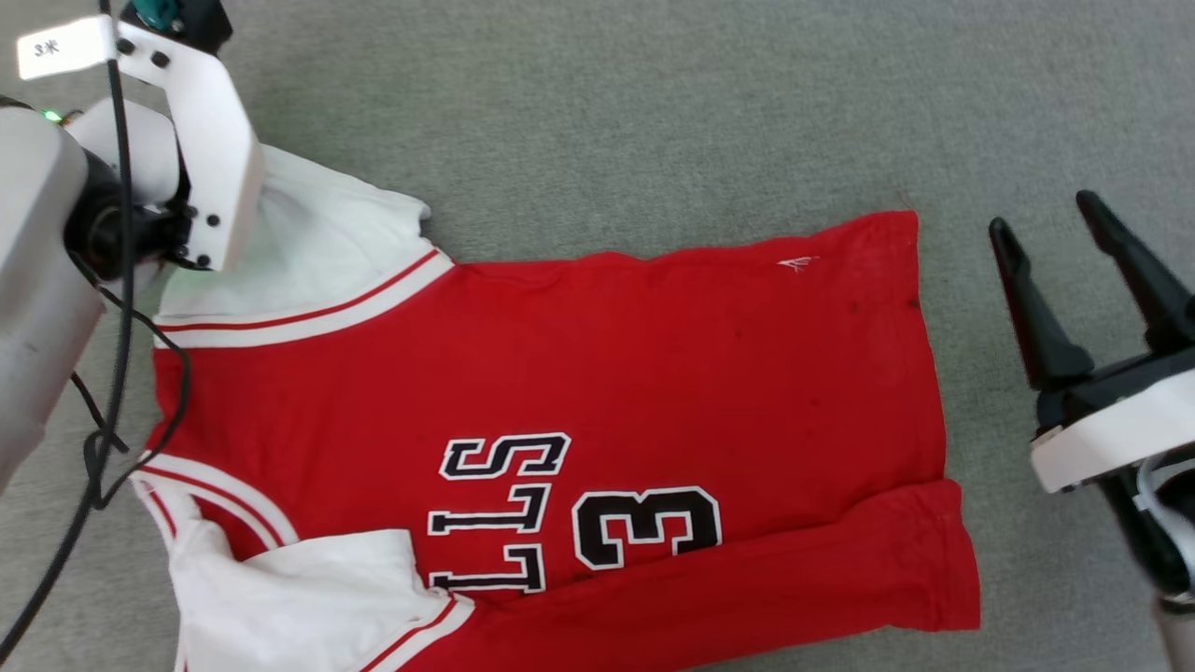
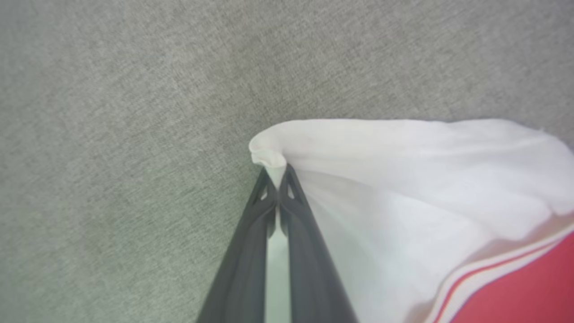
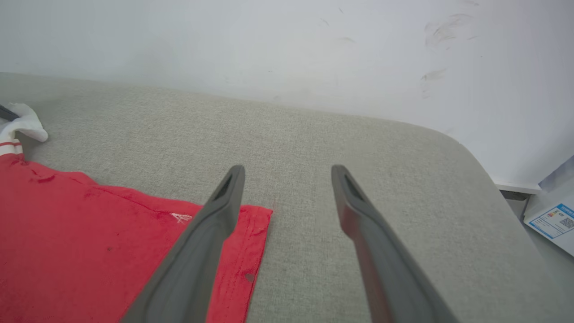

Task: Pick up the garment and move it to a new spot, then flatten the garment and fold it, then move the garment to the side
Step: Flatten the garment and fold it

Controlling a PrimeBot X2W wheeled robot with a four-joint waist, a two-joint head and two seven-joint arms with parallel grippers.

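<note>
The garment (image 1: 597, 373), a red jersey T-shirt with white sleeves and black letters and a 3, lies spread front up on the grey surface. Its near long edge is folded over. My left gripper (image 2: 278, 172) is shut on the edge of the far white sleeve (image 2: 403, 179), pinching a small bunch of cloth at the fingertips; in the head view its white wrist bracket (image 1: 201, 140) stands over that sleeve (image 1: 327, 243). My right gripper (image 1: 1046, 215) stands open just past the hem's far corner (image 3: 258, 215), apart from the cloth, nothing between its fingers.
The grey fabric surface (image 1: 653, 112) stretches beyond the shirt. A white wall (image 3: 287, 45) rises behind its far edge, and the surface rounds off at the right, where a white box with a blue label (image 3: 554, 220) sits below.
</note>
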